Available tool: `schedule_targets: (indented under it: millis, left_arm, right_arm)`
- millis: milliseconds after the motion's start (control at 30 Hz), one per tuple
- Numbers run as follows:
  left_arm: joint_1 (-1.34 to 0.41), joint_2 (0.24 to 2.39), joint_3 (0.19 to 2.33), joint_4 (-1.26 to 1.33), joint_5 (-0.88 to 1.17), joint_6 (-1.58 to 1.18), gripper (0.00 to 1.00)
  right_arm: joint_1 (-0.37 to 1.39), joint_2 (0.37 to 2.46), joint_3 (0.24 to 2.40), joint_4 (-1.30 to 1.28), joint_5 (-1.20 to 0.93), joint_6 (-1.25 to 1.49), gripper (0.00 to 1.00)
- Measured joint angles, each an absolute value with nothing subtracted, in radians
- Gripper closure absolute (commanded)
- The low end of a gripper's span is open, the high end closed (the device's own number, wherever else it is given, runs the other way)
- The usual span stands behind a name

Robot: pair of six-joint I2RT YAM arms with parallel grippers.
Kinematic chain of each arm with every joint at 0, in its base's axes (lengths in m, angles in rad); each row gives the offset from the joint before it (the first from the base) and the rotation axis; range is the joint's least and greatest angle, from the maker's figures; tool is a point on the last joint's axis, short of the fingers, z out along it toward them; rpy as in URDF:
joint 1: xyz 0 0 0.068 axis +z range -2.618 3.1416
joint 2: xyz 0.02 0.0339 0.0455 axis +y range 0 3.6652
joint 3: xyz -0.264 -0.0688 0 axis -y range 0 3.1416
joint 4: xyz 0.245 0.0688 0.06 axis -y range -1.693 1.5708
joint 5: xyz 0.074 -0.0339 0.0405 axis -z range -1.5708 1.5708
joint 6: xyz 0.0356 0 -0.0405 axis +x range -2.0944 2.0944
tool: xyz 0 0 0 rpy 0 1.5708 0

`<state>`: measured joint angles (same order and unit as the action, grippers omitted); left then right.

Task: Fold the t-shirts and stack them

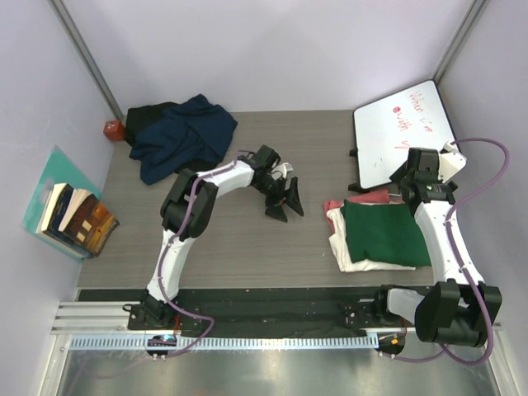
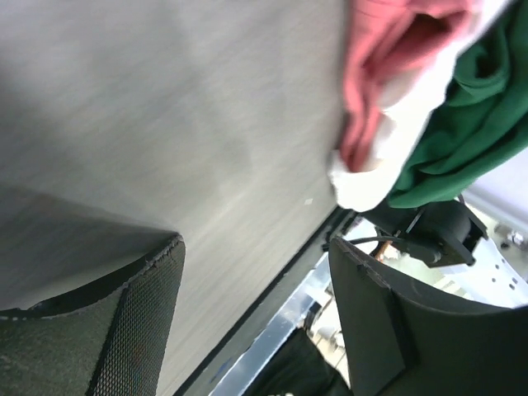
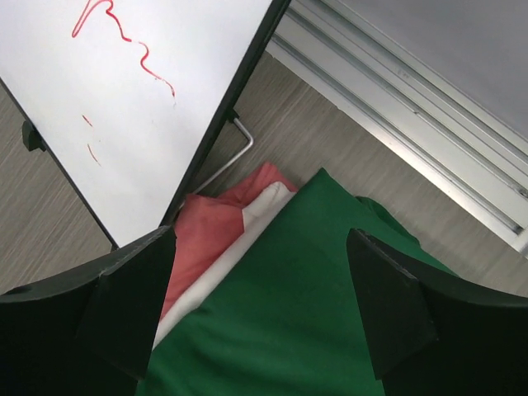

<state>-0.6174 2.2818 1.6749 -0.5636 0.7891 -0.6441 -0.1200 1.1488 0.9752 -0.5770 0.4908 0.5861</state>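
Note:
A folded stack lies at the right of the table: the dark green t-shirt (image 1: pixel 382 232) on top, the cream-white t-shirt (image 1: pixel 346 256) under it, the pink-red t-shirt (image 1: pixel 363 199) at the bottom. The stack also shows in the right wrist view (image 3: pixel 305 313) and the left wrist view (image 2: pixel 470 124). The navy blue t-shirt (image 1: pixel 186 134) lies crumpled on the black t-shirt (image 1: pixel 147 117) at the back left. My left gripper (image 1: pixel 285 206) is open and empty above the bare table middle. My right gripper (image 3: pixel 260 305) is open and empty above the stack's far edge.
A white whiteboard (image 1: pixel 402 132) with red writing leans at the back right, just behind the stack. A small red object (image 1: pixel 112 129) sits at the far left corner. Books (image 1: pixel 74 216) lie on a teal sheet off the table's left side.

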Motion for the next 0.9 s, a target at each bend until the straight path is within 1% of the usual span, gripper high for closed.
schedule_targets:
  millis: [133, 267, 400, 633, 900]
  left_arm:
    - [-0.556, 2.25, 1.647, -0.621, 0.752, -0.591, 0.27]
    - [-0.541, 2.207, 1.59, -0.64, 0.729, -0.563, 0.28]
    - [-0.546, 2.194, 1.564, -0.649, 0.731, -0.555, 0.28]
    - [-0.546, 2.192, 1.559, -0.656, 0.737, -0.547, 0.29]
    - [-0.548, 2.198, 1.568, -0.677, 0.738, -0.544, 0.3]
  right_arm:
    - [-0.122, 1.215, 0.926, -0.48, 0.485, 0.594, 0.09]
    - [-0.122, 1.275, 0.877, -0.387, 0.466, 0.6, 0.09]
    - [-0.122, 1.275, 0.81, -0.276, 0.448, 0.591, 0.09]
    - [-0.127, 1.275, 0.754, -0.116, 0.432, 0.553, 0.1]
    - [-0.145, 1.326, 0.742, 0.044, 0.398, 0.52, 0.11]
